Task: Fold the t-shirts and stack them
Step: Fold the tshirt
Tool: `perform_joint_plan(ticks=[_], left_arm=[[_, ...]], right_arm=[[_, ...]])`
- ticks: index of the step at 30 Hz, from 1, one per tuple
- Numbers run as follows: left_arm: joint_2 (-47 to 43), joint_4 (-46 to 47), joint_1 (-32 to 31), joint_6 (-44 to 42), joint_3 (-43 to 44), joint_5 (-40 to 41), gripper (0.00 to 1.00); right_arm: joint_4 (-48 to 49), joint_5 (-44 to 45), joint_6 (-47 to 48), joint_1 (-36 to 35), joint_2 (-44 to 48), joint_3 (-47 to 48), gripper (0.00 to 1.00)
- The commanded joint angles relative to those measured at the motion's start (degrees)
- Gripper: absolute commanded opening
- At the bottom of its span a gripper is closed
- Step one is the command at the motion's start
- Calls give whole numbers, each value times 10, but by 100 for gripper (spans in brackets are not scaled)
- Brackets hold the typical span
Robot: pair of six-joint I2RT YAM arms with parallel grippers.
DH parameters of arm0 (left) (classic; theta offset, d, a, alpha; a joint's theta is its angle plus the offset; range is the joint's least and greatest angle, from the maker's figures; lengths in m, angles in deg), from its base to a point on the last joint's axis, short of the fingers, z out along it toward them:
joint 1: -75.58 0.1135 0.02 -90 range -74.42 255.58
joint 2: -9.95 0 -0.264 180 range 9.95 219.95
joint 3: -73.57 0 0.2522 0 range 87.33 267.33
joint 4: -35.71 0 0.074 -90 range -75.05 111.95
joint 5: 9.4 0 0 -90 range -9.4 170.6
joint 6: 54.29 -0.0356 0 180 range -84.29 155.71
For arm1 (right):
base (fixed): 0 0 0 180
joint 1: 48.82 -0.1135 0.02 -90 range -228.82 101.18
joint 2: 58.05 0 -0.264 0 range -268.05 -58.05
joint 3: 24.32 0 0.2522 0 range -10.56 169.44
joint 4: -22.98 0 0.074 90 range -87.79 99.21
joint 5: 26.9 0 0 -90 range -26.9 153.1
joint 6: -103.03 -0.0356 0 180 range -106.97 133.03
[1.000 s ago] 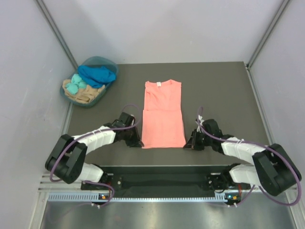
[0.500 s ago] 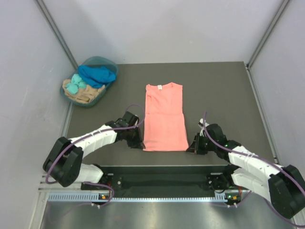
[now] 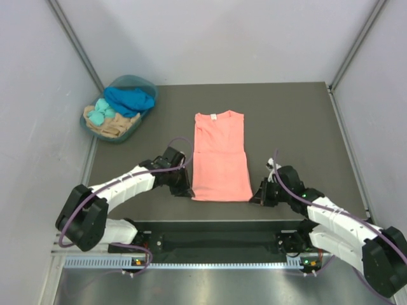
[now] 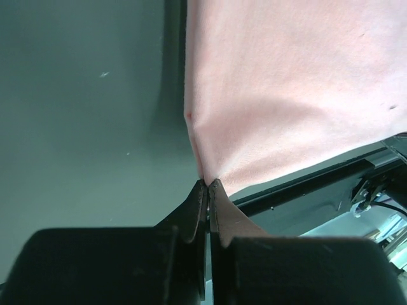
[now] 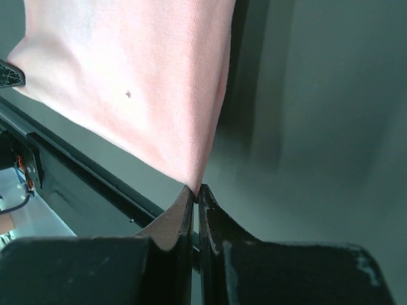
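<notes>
Pinching the bottom corners of the salmon-pink t-shirt (image 3: 219, 159) at mid-frame, we have the left end effector (image 3: 189, 192) and the right end effector (image 3: 255, 200) clamped on its cloth.

The left arm (image 3: 121, 184) and right arm (image 3: 331, 213) wear white shells between black joints, with a purple cable (image 3: 180, 140) looping behind each claw. The left claw (image 4: 206, 184) and right claw (image 5: 196, 189) have dark, tapered fingers on blocky black bodies.

The salmon-pink t-shirt (image 3: 219, 159) is showing as soft, matt knit cloth, finely woven up close. The tabletop (image 3: 299, 121) is looking dark, smooth and matt. The left gripper (image 4: 207, 184) and right gripper (image 5: 194, 189) are looking like dull black plastic.
</notes>
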Motion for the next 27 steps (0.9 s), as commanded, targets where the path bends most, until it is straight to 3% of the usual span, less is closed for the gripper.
perform_joint_plan(ticks=[1,14,27], left_arm=[[-12,-15,0,-4,34,3,0],[43,-77,41,-44,188,14,0],[193,-86,131,-83,424,-33,0]], right_arm=[[-21,13,-7,-8,21,16,0],[-101,46,17,-6,-9,171,0],[-139,61,94,48,-198,418,0]])
